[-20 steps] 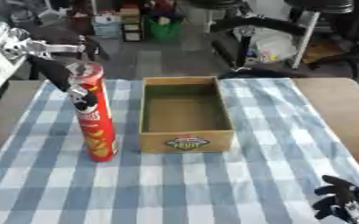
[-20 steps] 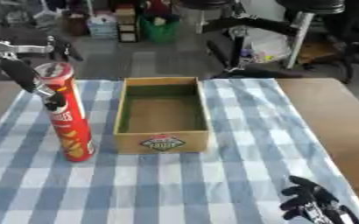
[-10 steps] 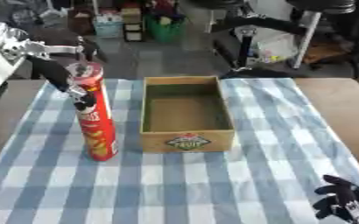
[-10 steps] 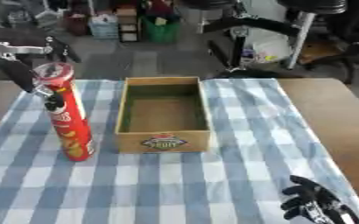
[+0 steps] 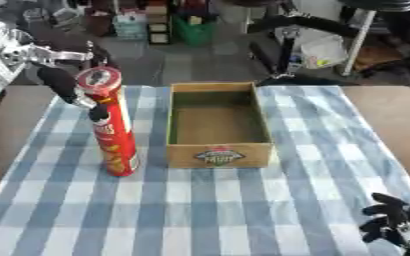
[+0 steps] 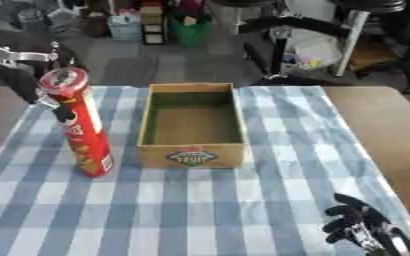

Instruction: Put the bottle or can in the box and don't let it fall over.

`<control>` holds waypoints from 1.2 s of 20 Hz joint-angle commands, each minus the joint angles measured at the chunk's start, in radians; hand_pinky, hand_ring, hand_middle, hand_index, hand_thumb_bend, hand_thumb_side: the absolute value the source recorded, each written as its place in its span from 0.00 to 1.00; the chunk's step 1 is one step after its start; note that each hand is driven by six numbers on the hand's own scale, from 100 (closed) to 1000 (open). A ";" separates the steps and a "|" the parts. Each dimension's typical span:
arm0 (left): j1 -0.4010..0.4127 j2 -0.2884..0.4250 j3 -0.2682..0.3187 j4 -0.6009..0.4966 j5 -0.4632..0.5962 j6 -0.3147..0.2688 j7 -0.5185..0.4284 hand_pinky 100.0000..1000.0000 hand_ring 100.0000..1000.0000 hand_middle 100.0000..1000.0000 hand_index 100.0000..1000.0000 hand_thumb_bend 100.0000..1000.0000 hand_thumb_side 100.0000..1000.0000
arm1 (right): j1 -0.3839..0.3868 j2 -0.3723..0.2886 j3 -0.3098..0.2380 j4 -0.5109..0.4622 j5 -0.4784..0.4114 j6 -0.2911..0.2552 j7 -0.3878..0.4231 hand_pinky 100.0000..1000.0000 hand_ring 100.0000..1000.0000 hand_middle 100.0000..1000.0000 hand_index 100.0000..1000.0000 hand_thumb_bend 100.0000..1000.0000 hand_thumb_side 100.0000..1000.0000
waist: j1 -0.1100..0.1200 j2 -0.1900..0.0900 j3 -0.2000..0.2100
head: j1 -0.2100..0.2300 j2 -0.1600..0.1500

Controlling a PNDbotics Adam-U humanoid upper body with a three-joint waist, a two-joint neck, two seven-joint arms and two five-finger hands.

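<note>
A tall red chips can stands upright on the blue-and-white checked cloth, just left of an open cardboard box with a label on its front wall. The box holds nothing. My left hand comes in from the upper left at the can's top. Its thumb crosses the front of the can and its fingers curl behind the rim, so it is shut on the can. My right hand rests at the lower right corner, fingers relaxed and holding nothing.
The checked cloth covers most of a brown table, whose bare wood shows at the right and left edges. Beyond the far edge are chairs, a green bin and floor clutter.
</note>
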 commanded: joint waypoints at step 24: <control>-0.007 0.011 -0.025 -0.008 0.154 -0.152 -0.219 0.18 0.34 0.42 0.63 0.00 0.42 | -0.005 -0.022 -0.004 -0.015 -0.007 -0.001 -0.002 0.47 0.54 0.61 0.84 0.00 0.63 | 0.002 -0.014 -0.001 | 0.014 0.014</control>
